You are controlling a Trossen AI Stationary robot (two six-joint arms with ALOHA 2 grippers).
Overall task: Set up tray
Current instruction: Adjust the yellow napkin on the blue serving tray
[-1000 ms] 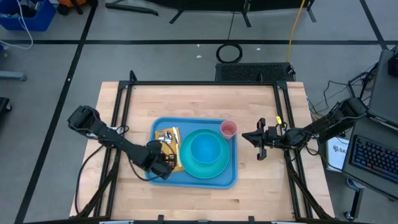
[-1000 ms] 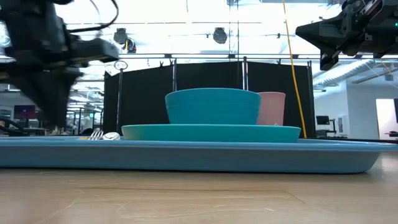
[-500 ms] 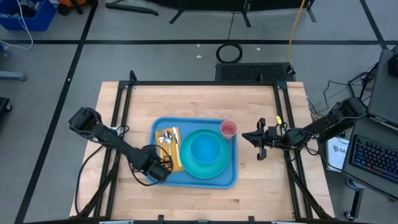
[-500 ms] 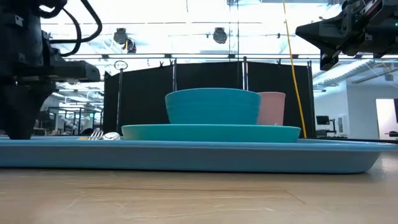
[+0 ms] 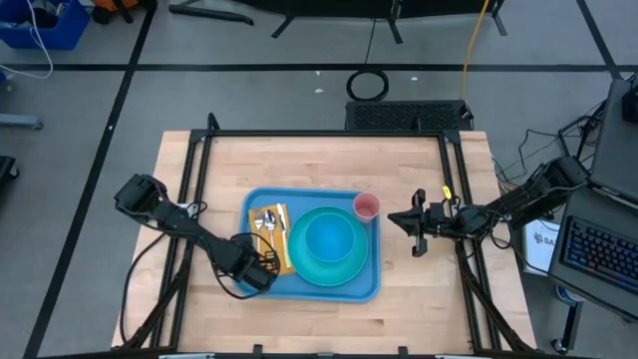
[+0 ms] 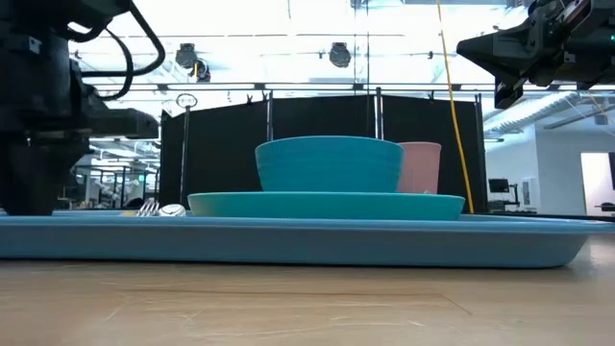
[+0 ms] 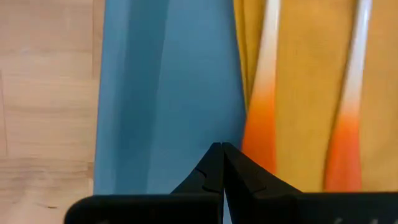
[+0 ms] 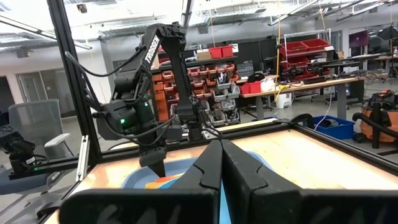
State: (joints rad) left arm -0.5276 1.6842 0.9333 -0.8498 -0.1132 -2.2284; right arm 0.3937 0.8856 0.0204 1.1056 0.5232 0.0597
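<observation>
The light-blue tray point(image 5: 319, 292) point(image 6: 288, 240) lies mid-table. On it sit a turquoise plate point(image 5: 344, 269) point(image 6: 327, 205) carrying a blue bowl point(image 5: 327, 237) point(image 6: 329, 163), a pink cup point(image 5: 366, 206) point(image 6: 420, 168) at the far right corner, and a yellow napkin point(image 5: 274, 239) point(image 7: 305, 62) with orange-handled cutlery point(image 7: 264, 93). My left gripper point(image 5: 264, 274) point(image 6: 29, 192) point(image 7: 221, 149) is shut, pointing down over the tray's near left corner, beside the napkin. My right gripper point(image 5: 391, 218) point(image 8: 221, 143) is shut, held in the air right of the tray. My left gripper points down at the tray's bare floor point(image 7: 174, 93) beside the napkin's edge. Its own shut fingers hide the tips' ends, so I cannot tell whether they touch the tray.
Bare wooden table point(image 5: 299, 160) surrounds the tray on all sides, widest at the right side. A black frame rail point(image 5: 319, 133) runs around the table's edges. Beyond the right edge stand a keyboard and cables point(image 5: 598, 249).
My left gripper has moved toward the table's left and near edges, from over the napkin's near end to the tray's near left corner, staying shut. The dishes, napkin and tray have stayed in place.
</observation>
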